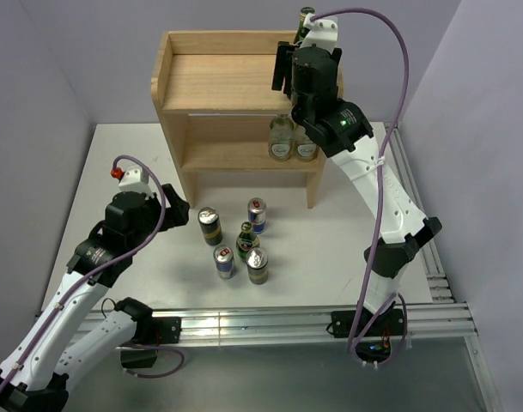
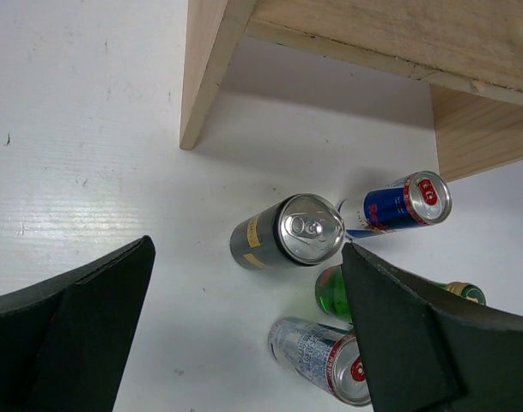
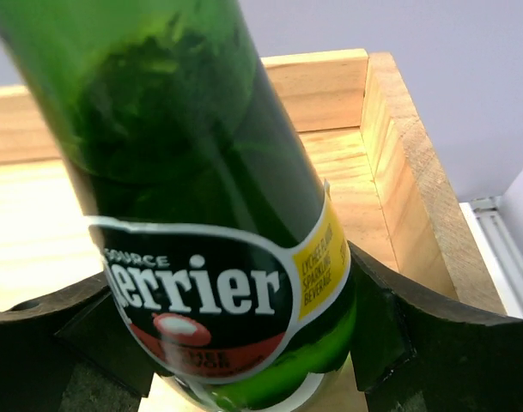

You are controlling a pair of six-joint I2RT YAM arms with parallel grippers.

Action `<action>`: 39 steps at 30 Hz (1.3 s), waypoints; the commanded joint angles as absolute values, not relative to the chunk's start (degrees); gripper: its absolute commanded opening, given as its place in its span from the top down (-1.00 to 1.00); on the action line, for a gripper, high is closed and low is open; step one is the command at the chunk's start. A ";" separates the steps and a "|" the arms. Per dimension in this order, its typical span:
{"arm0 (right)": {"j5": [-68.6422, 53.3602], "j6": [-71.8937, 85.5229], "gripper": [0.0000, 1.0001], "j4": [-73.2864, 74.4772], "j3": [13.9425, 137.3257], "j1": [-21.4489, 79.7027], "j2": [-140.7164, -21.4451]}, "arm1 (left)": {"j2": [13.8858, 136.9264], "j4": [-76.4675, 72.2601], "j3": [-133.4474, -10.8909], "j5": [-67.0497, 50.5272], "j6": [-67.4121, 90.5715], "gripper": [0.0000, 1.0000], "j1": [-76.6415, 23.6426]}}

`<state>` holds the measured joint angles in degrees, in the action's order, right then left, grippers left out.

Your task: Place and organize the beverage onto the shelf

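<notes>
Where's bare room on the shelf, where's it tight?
Top tier: bare from left rim to the right end effector holding a green bottle at the right rear corner. Lower tier: bare left of two bottles at its right end. Crowded: five drinks clustered on the table.

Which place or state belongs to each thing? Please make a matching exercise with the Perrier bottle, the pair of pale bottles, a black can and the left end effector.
1 Perrier bottle
2 pair of pale bottles
3 black can
4 left end effector

A upright on the table
B on the lower tier of the shelf
C open, empty
D gripped by the right end effector

Pairs: 1-D, 2-B, 3-A, 4-C
</notes>
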<state>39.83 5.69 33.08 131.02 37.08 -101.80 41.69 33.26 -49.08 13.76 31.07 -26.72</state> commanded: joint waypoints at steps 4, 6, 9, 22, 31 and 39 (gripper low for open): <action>39.64 9.49 0.90 27.68 126.65 35.51 -99.14 | 41.13 31.38 -49.13 12.92 30.23 -0.95 -26.81; 39.81 9.75 0.39 27.69 125.42 35.51 -98.79 | 41.31 31.46 -49.22 13.09 30.23 -0.95 -26.81; 39.64 10.10 -0.42 27.42 123.75 35.51 -97.82 | 41.31 31.46 -49.22 13.10 30.23 -0.95 -26.81; 39.46 10.63 -1.00 28.56 121.20 35.59 -95.54 | 41.57 31.64 -49.22 13.97 30.41 -0.95 -26.89; 34.37 12.39 -1.00 32.42 118.56 36.12 -89.13 | 41.92 31.64 -49.31 14.33 30.50 -0.95 -26.89; 21.72 13.53 -1.00 36.74 115.32 36.39 -84.82 | 42.10 31.82 -49.39 14.76 30.59 -0.95 -26.81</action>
<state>28.34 12.62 35.05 116.55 36.12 -87.55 41.89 33.26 -49.08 13.87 31.07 -26.72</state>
